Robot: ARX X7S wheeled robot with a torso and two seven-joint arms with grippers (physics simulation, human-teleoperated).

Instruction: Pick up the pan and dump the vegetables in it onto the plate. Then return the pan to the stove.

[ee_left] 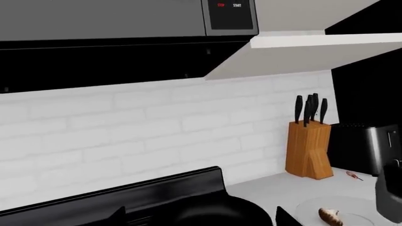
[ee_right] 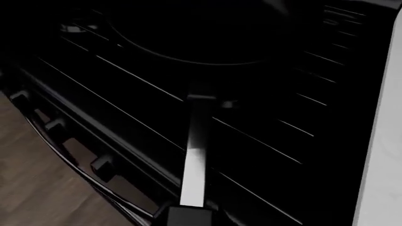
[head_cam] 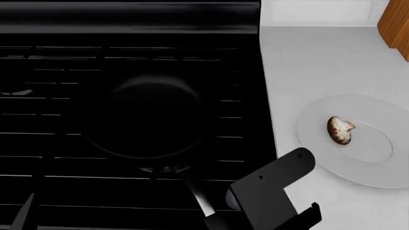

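Observation:
The black pan (head_cam: 150, 117) is held empty just above the stove (head_cam: 64, 62) grates, its handle (head_cam: 195, 194) pointing toward me. My right gripper (head_cam: 221, 221) is at the handle's end; in the right wrist view the handle (ee_right: 195, 155) runs straight into the gripper (ee_right: 191, 217), which looks shut on it. The brown mushroom (head_cam: 340, 130) lies on the pale plate (head_cam: 377, 165) on the counter right of the stove. My left gripper (ee_left: 202, 217) hangs open at the front left of the stove, with the plate (ee_left: 351, 207) and mushroom (ee_left: 330, 216) off to one side.
A wooden knife block (ee_left: 308, 150) and a dark toaster (ee_left: 364, 148) stand at the back of the grey counter (head_cam: 319, 67). A microwave hood (ee_left: 229, 16) hangs above the stove. Stove knobs (ee_right: 103, 165) line the front edge over a wooden floor (ee_right: 37, 188).

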